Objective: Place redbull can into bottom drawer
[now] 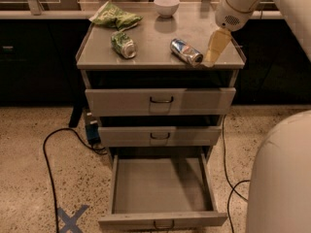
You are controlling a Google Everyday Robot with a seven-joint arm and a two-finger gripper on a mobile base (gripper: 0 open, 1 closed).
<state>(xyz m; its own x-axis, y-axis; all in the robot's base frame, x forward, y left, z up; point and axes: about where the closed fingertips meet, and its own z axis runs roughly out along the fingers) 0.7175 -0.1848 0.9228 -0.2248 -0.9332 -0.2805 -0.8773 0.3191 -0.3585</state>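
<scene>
Beside redbull can (186,51), tool (211,57) hangs.

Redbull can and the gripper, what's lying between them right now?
Nothing: in the camera view only a thin strip of bare cabinet top separates the redbull can from the gripper just beside it.

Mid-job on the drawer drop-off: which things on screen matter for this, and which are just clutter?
For the job:
redbull can, lying on its side on the cabinet top
bottom drawer, pulled open
pincer, just beside the can near the top's right edge

Lying about:
green can
green snack bag
white bowl
top drawer
middle drawer
floor cable
</scene>
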